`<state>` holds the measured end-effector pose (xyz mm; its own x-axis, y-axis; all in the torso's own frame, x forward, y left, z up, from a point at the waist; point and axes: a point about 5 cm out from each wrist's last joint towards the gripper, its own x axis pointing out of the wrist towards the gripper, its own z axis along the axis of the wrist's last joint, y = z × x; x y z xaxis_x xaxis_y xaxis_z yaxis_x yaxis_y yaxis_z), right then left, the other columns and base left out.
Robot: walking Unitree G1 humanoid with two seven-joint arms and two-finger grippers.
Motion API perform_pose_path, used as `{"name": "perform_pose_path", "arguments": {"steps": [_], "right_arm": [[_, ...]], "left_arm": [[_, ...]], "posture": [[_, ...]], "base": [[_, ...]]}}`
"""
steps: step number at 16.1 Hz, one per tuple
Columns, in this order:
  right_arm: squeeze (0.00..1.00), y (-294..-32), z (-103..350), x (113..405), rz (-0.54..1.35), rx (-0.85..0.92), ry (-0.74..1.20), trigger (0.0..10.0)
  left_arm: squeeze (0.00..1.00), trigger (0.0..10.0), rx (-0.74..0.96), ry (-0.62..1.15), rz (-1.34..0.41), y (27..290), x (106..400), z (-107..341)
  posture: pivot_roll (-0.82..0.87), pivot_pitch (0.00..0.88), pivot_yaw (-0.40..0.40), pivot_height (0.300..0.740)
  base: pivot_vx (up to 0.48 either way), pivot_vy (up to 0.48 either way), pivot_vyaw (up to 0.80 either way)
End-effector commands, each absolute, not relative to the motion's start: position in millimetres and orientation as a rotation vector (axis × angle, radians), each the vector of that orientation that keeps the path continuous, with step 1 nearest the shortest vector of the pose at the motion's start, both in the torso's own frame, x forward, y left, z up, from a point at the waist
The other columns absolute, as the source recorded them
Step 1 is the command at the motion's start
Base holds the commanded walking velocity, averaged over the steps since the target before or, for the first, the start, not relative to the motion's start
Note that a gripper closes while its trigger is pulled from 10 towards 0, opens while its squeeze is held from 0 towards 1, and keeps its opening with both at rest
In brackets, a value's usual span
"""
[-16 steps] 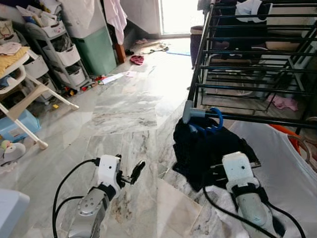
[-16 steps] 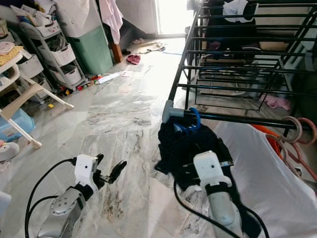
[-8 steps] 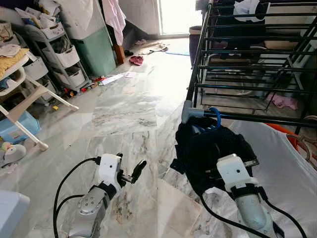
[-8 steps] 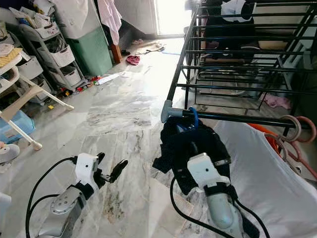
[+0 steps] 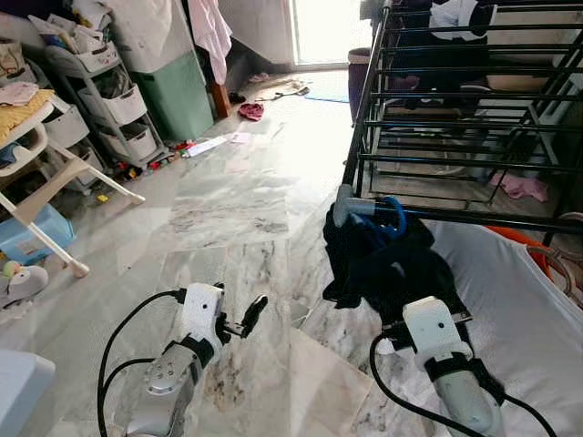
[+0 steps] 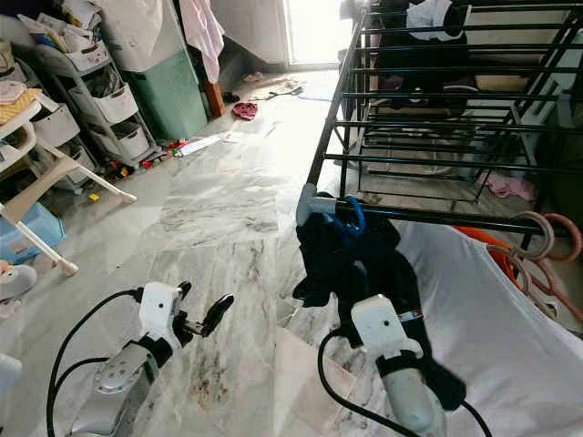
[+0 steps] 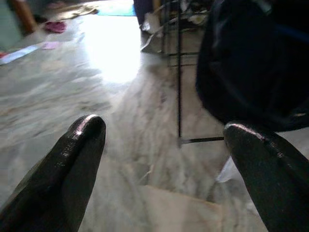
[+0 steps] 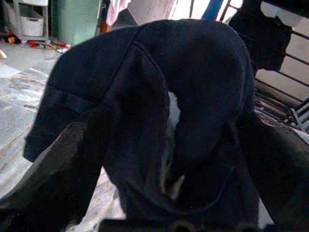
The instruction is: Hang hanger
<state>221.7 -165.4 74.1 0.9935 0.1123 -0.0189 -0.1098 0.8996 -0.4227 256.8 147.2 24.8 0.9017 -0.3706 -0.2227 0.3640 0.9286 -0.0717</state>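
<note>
A blue hanger point(image 5: 394, 218) hooks over the front black rail of the drying rack point(image 5: 474, 221), beside the rail's grey end cap. A dark garment point(image 5: 383, 264) droops from the hanger in a bunch. My right arm's white wrist point(image 5: 428, 331) sits just below and in front of the garment. In the right wrist view my right gripper point(image 8: 164, 186) is open, its fingers point(image 8: 58, 169) wide apart on either side of the hanging dark garment point(image 8: 193, 96). My left gripper point(image 5: 240, 320) is open low over the marble floor, with nothing between its fingers point(image 7: 77, 150).
A white sheet point(image 5: 524, 305) hangs along the rail to the right, with pink and orange hangers point(image 6: 547, 244) beyond it. At the left stand a white high chair point(image 5: 41, 173), plastic drawers point(image 5: 114, 105) and a green bin point(image 5: 180, 91). Small items litter the far floor point(image 5: 251, 109).
My right arm has barely moved from the dark garment, which still droops from the blue hanger. The left arm has stayed still.
</note>
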Motion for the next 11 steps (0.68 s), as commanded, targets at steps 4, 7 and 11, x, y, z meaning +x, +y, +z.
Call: {"name": "perform_pose_path", "arguments": {"steps": [4, 7, 11], "right_arm": [[1.0, -163, 79, 223, 0.108, -0.451, -0.05, 10.0], [1.0, -177, 104, 226, -0.03, -0.645, -0.203, 10.0], [1.0, -170, 114, 224, -0.014, -0.713, -0.282, 10.0]], "left_arm": [[0.0, 10.0, 0.023, 0.268, -0.322, 156, 258, 26], [0.0, 10.0, 0.028, 0.258, -0.325, 154, 257, 30], [0.0, 10.0, 0.032, 0.258, -0.34, 151, 257, 34]], "posture": [[-0.21, 0.0, 0.147, 0.74], [-0.21, 0.0, 0.15, 0.74], [-0.22, 0.0, 0.156, 0.74]], "base": [[0.0, 0.0, 0.0], [0.0, 0.0, 0.0], [0.0, 0.0, 0.0]]}}
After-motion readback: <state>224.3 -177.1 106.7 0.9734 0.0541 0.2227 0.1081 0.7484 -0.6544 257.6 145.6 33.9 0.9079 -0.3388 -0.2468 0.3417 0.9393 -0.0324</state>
